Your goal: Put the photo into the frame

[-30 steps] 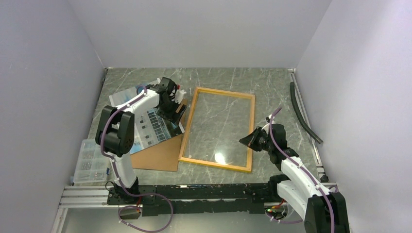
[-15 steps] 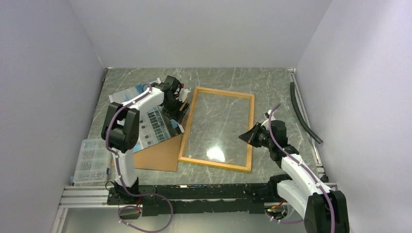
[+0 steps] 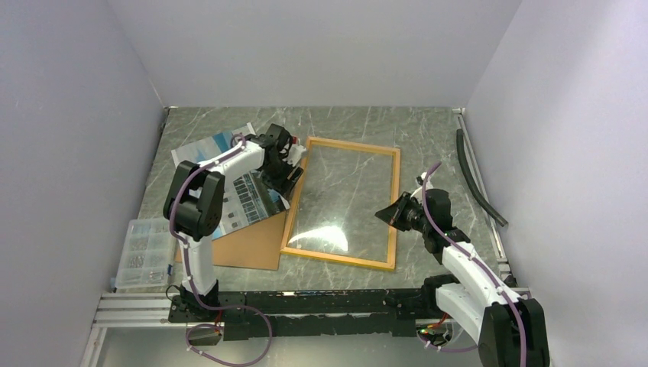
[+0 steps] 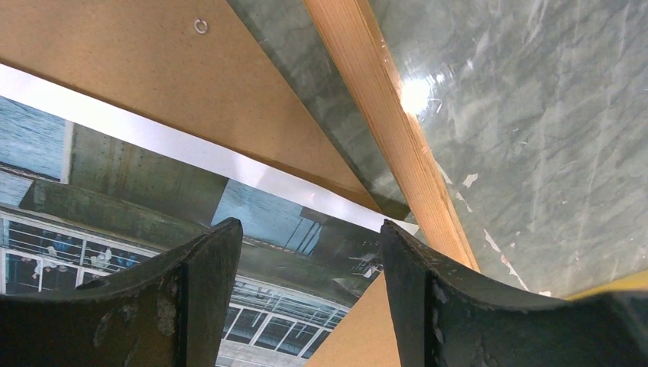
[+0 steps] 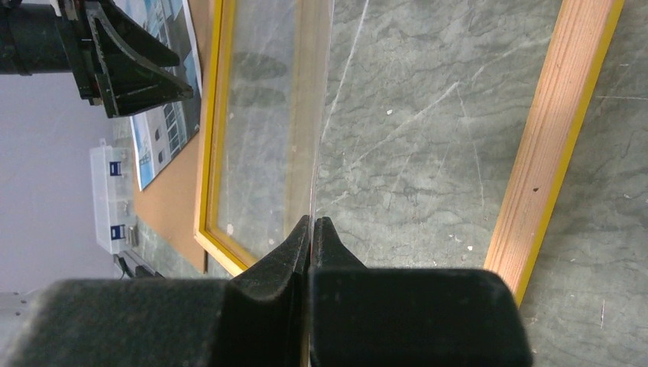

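**Ana:** Lying flat on the grey marble bench [image 3: 428, 130], the frame [image 3: 353, 144] has its wood-coloured back up, hasn't it?

**Ben:** It has, with yellow showing along the rims. It holds the clear pane [image 3: 344, 191], and the marble shows through the glass. The pane seems raised on its right side. The right claw [image 5: 311, 225] is closed on that thin edge, just inside the right rail.

**Ana:** And the photo [image 3: 248, 195]?

**Ben:** It is outside the frame, to the left. It rests face up on the brown backing board [image 3: 252, 245], with one corner close to the frame's left rail.

**Ana:** Any other container?

**Ben:** A clear plastic compartment box [image 3: 144, 252] sits at the bench's near-left edge. Small items lie in its cells, too small to tell apart.

**Ana:** And the left claw [image 4: 309, 229]?

**Ben:** It hangs over that corner of the photo, beside the left rail. Its fingers are spread apart and it grips nothing.
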You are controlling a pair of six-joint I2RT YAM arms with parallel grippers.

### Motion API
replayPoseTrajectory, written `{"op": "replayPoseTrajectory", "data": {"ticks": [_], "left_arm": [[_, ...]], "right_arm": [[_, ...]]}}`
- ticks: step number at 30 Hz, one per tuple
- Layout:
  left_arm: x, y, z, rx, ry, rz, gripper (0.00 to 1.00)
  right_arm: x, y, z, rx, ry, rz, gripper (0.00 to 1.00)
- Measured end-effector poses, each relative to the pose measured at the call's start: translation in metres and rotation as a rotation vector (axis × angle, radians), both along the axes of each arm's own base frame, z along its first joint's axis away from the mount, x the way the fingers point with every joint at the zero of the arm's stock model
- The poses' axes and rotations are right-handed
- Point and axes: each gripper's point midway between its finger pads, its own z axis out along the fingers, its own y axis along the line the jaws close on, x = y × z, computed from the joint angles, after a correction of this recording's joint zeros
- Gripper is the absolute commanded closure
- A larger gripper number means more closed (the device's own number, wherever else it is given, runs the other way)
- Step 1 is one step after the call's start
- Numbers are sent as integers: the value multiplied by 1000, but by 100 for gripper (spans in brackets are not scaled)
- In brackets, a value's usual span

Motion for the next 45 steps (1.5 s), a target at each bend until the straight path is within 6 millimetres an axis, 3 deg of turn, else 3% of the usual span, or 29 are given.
{"op": "replayPoseTrajectory", "data": {"ticks": [45], "left_arm": [[-3, -9, -16, 47, -35, -76, 40]], "right_arm": [[5, 0, -15, 11, 0, -2, 100]]}}
